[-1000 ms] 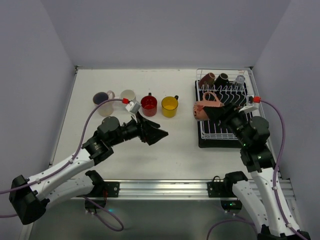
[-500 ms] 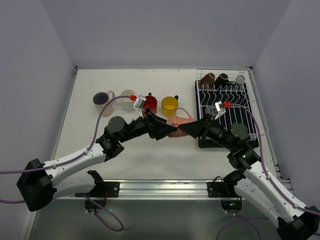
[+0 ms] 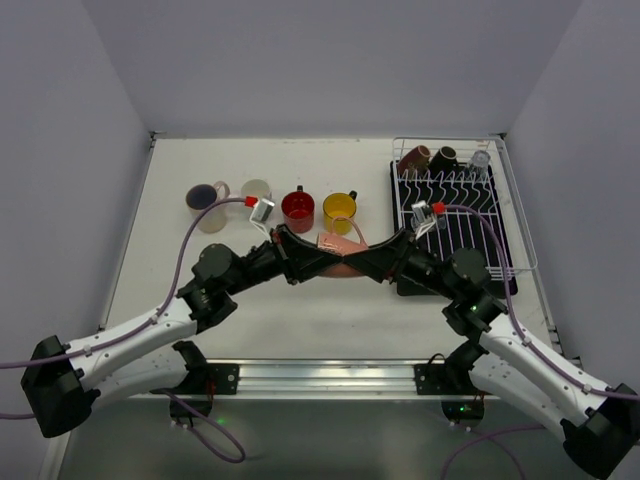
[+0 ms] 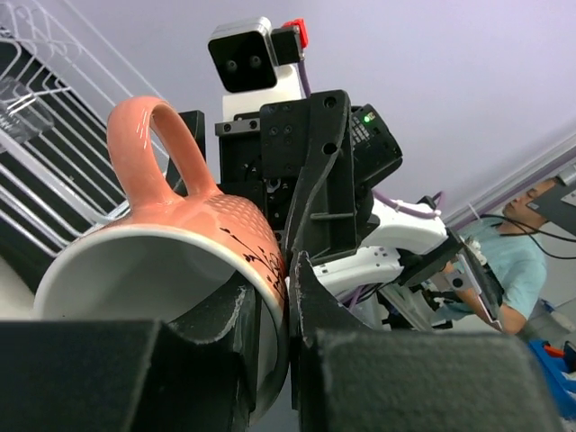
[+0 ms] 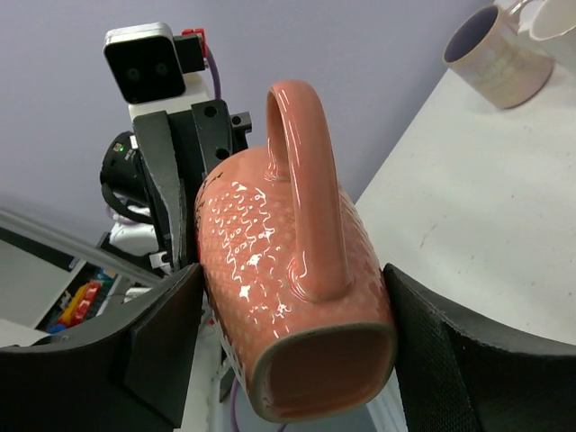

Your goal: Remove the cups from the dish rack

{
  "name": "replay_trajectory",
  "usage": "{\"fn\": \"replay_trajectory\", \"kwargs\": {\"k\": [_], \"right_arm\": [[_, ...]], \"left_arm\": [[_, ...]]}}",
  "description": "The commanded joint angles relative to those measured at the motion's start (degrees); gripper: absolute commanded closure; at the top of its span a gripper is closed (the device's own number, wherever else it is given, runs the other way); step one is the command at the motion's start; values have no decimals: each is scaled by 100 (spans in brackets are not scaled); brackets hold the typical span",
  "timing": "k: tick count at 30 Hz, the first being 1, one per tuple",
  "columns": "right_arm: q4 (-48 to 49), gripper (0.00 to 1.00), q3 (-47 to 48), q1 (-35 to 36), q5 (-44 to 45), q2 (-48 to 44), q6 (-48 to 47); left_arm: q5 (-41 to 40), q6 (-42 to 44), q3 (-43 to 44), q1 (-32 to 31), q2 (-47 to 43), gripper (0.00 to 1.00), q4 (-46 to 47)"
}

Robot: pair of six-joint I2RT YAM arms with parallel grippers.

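A salmon-pink handled mug (image 3: 340, 250) hangs on its side above the table, between the two arms. My left gripper (image 3: 316, 256) is shut on its rim (image 4: 270, 261), one finger inside the mouth and one outside. My right gripper (image 3: 366, 258) holds the mug's base end (image 5: 288, 270), with a finger against each side. The white wire dish rack (image 3: 515, 240) stands at the right on a black tray. A brown cup (image 3: 417, 157), a black cup (image 3: 443, 157) and a clear glass (image 3: 480, 159) sit along its far end.
Four cups stand in a row on the table: pale with a purple inside (image 3: 205, 200), white (image 3: 257, 190), red (image 3: 298, 208) and yellow (image 3: 339, 210). Grey walls close in the table on three sides. A metal rail (image 3: 330, 375) runs along the near edge.
My right arm carried the pink mug from the rack to the table's middle. My left arm reached in and closed on its rim.
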Motion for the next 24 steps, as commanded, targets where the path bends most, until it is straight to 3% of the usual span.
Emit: {"fn": "replay_trajectory", "kwargs": {"k": [1,4,10,14,17,24], "right_arm": [[181,28,100,-21,317,-3,-19],[-249,1,258,-21,414,-82,-308],[-1198,1,469,-21,738,-328,-932],[-1987,1,548,-21,1213,-565,-1355],[-2358,1,592,-30,1486,-671,-1654],[-3009,1,601,-21,1566,-821,-2225]], "left_arm": [[-1105,994,54,10,-555,100,-1065],[-1993,1713,378,28,-934,100,-2444],[-4084,2804,1293,45,-1040,100,-5283],[-4809,2999,1889,246,-436,100,-6855],[-4757,3192,2023,807,74,100,-7316],[-4002,3763,2260,2092,954,100,-6956]]}}
